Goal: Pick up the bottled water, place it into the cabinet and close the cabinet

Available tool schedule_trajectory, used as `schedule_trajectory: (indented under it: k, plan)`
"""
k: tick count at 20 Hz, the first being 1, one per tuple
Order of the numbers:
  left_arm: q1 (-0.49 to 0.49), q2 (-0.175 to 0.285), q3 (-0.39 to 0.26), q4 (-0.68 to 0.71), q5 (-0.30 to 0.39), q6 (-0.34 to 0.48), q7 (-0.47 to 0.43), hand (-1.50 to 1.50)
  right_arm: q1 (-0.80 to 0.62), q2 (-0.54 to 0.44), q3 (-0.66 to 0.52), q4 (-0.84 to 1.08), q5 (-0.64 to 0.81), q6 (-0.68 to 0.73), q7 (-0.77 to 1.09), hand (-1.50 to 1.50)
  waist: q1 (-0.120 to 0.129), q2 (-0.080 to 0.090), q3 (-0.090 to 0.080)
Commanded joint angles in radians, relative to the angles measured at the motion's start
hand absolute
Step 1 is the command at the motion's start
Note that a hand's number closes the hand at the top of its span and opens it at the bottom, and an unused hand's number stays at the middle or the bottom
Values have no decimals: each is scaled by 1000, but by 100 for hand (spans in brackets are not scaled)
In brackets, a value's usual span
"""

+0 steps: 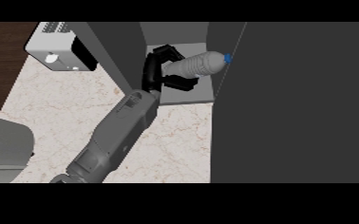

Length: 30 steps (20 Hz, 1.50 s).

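**Head view.** A tall dark panel (pixel 294 99) on the cabinet's right side fills the right of the view and hides everything behind it. Whether it is the cabinet's own door cannot be told. The cabinet (pixel 116 52) shows only in part: a dark left wall, a grey back and a pale shelf floor (pixel 189 96), whose right edge runs behind the panel.

Left of the cabinet, a white appliance (pixel 56 47) stands on the marble counter (pixel 63 109). It is cut off at the top, and its kind is hard to make out. Lower and further left of the cabinet, a grey rounded object (pixel 14 147) is cut off by the view's edge.

The left forearm (pixel 116 133) comes in from the lower edge and slants up and to the right, with the wrist at the shelf's front edge. The left hand (pixel 151 71) is inside the cabinet, curled round the bottled water (pixel 195 65), with black fingers above and below it. The hand hides the bottle's base.

The bottle is tilted almost onto its side above the shelf floor. Its blue cap (pixel 228 58) points right and sits at the panel's edge. Whether the cap touches the panel, or the bottle rests on the shelf, cannot be told.
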Motion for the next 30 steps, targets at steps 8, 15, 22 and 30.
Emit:
schedule_trajectory:
  k: [8,15,22,30]
  plan:
    - [-217,14,-8,329,-139,284,27,-150,14,-2,-38,-62,-85,25,1,-150,-15,12,1]
    - [-262,2,36,401,-133,311,-37,-150,8,10,-10,-32,-44,48,-15,-150,-16,13,-1]
    - [-217,11,187,200,-1,128,-285,150,17,11,-12,-23,-41,68,-37,-150,0,9,-3]
    - [-195,-1,175,173,78,-115,-309,150,22,-9,-38,-83,-72,80,6,-150,18,-3,0]
